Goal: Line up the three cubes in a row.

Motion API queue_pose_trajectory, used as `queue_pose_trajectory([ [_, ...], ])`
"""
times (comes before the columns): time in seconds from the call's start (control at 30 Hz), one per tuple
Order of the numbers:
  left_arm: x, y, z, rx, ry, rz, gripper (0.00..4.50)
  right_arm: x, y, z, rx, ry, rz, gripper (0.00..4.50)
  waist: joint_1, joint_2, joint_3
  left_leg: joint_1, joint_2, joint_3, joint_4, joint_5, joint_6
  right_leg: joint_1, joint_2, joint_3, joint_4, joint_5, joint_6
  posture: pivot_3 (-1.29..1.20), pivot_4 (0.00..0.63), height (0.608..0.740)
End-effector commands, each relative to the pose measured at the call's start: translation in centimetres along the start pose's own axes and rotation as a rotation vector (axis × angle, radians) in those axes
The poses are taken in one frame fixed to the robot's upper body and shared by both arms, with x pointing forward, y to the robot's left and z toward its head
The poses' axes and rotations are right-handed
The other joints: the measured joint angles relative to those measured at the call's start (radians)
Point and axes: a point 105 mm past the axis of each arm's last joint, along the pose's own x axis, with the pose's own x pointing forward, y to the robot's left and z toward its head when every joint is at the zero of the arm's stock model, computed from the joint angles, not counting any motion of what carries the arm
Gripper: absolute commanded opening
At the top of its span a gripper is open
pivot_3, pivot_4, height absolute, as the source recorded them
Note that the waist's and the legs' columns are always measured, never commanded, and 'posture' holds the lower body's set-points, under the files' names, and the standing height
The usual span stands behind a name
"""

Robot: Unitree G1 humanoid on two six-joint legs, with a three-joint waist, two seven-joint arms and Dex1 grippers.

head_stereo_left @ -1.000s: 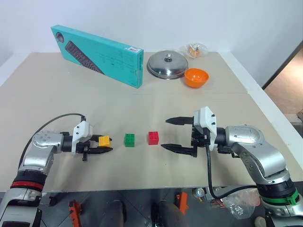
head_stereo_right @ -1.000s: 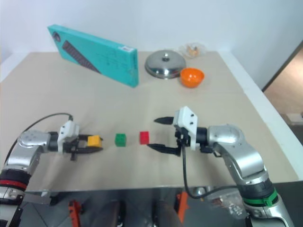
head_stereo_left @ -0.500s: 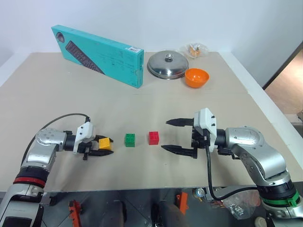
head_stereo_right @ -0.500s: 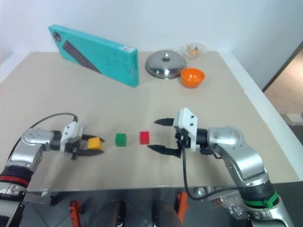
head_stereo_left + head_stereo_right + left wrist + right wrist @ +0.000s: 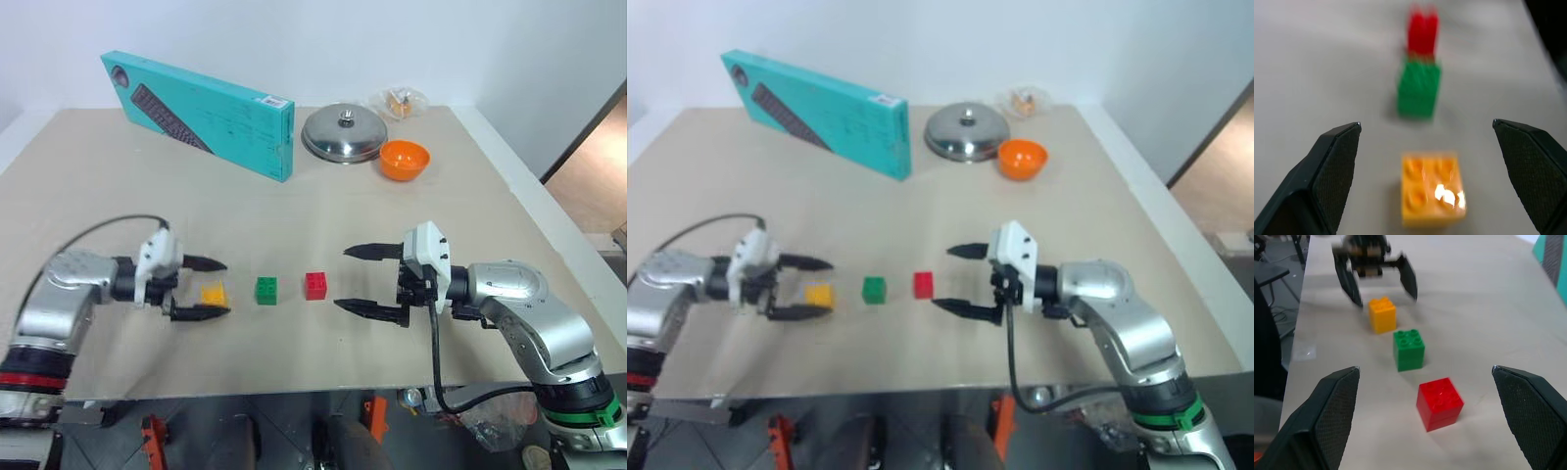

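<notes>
- Left arm reaches in low from the left edge, forearm near level, pointing right along the row of cubes.
- Left gripper point(image 5: 202, 288): black fingers spread wide, one on each side of the small yellow studded plastic cube point(image 5: 213, 293), holding nothing; from the wrist view both pads stand clear of the cube.
- Right arm comes in from the right, elbow bent, pointing left toward the row.
- Right gripper point(image 5: 356, 279): fingers wide apart, empty, just beside the small red studded plastic cube point(image 5: 315, 285) without touching it.
- Small green studded plastic cube point(image 5: 266, 290) sits between yellow and red; the three lie apart in a rough line across the beige tabletop point(image 5: 294, 215), all studs up.
- Far side of tabletop, well apart from the cubes: teal cardboard keyboard box point(image 5: 200, 113) standing on edge, round steel pan lid point(image 5: 343, 134), orange plastic bowl point(image 5: 406, 160), clear plastic bag point(image 5: 399, 101) behind them.
- Nothing lies between either gripper and the cubes.
</notes>
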Motion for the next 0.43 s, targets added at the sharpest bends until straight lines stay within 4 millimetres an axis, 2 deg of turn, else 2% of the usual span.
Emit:
queue_pose_trajectory([
  [0.03,1.1,1.3,2.8,0.066,-0.08,0.146,4.46,-0.2,-1.2,2.5,-0.044,-0.09,-0.053,4.5,0.0,0.0,0.0,0.0,0.0,0.0,0.0,0.0,0.0,0.0,0.0,0.0,0.0,0.0,0.0,0.0,0.15,0.74],
  [0.1,2.5,2.2,3.6,0.072,-0.148,0.241,4.46,0.1,-2.3,2.5,-0.048,-0.112,-0.106,4.5,0.001,0.0,0.0,0.001,-0.001,0.0,0.001,0.001,0.0,0.001,0.0,0.0,0.0,0.001,0.001,0.0,0.15,0.74],
  [0.23,5.1,3.4,2.8,0.096,-0.161,0.36,4.46,0.7,-4.4,1.4,-0.058,-0.115,-0.206,4.5,0.004,-0.001,0.0,0.0,-0.002,0.001,0.002,0.001,0.001,0.002,0.0,0.002,0.0,0.002,0.003,0.0,0.15,0.74],
  [0.43,8.2,1.9,2.8,0.099,-0.22,0.317,4.46,1.7,-5.2,0.4,-0.055,-0.128,-0.234,4.5,0.003,-0.001,0.0,-0.001,-0.003,0.002,0.001,0.001,0.001,0.0,0.0,0.004,0.0,0.002,0.003,0.0,0.15,0.74],
])
